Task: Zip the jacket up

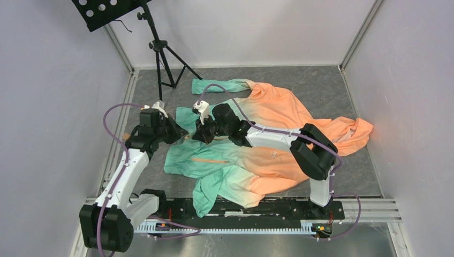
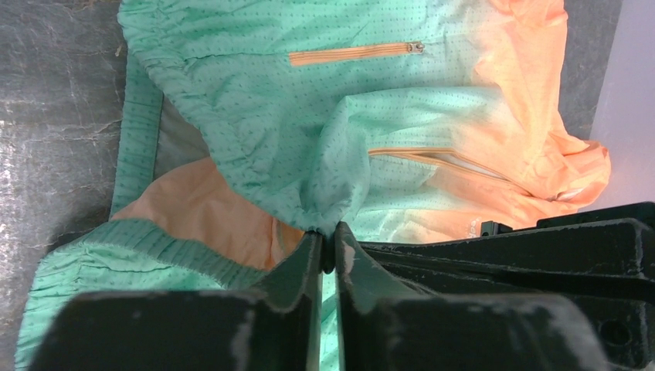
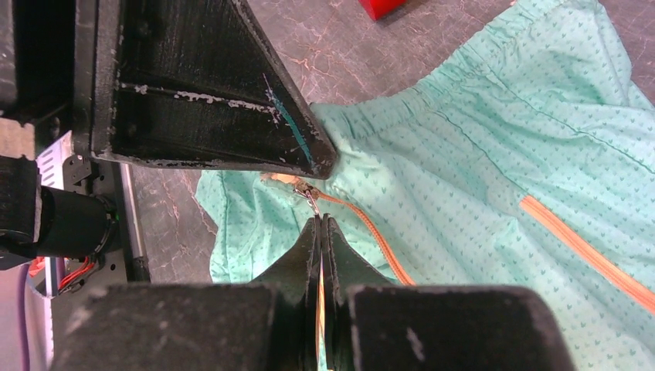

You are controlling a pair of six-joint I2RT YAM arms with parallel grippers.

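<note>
The jacket (image 1: 278, 112) lies spread on the table, mint green at the left fading to peach orange at the right. My left gripper (image 1: 176, 132) is at its left hem, shut on a pinch of mint fabric (image 2: 324, 212). My right gripper (image 1: 199, 134) is right beside it, shut on the metal pull of the zipper slider (image 3: 303, 188) at the hem end of the orange front zipper (image 3: 371, 232). An orange pocket zip (image 2: 355, 52) lies flat on the front panel and also shows in the right wrist view (image 3: 587, 247). The left gripper's black finger (image 3: 208, 100) sits just above the slider.
A black music stand on a tripod (image 1: 160, 53) stands at the back left. White enclosure walls surround the grey table (image 1: 321, 80). The arms' mounting rail (image 1: 241, 206) runs along the near edge, partly under a sleeve. A small red object (image 3: 382, 6) lies on the table past the hem.
</note>
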